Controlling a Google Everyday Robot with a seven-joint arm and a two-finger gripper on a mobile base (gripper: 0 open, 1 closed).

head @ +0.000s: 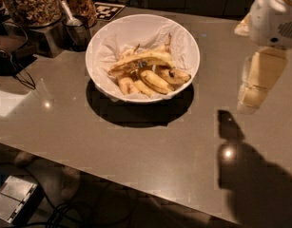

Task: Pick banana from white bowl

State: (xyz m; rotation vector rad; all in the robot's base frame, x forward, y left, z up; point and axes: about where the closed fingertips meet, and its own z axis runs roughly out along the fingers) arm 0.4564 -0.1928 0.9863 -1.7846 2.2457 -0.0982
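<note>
The white bowl (186, 42) stands on the grey table, lined with crinkled white paper and holding several bananas. The banana (146, 59), long, curved and pale yellow, lies across the top of the pile, with a dark brown streak at its left end. Shorter yellow bananas (155, 80) lie under and in front of it. My gripper (254, 87) hangs above the table at the right, well apart from the bowl's right rim and holding nothing that I can see. The white arm housing (274, 13) sits above it.
Glass jars of nuts (29, 4) and a metal cup with a spoon (75, 27) stand at the back left. A dark device with cables (12, 56) lies at the left. The table's front edge (112, 179) runs across below, with cables on the floor.
</note>
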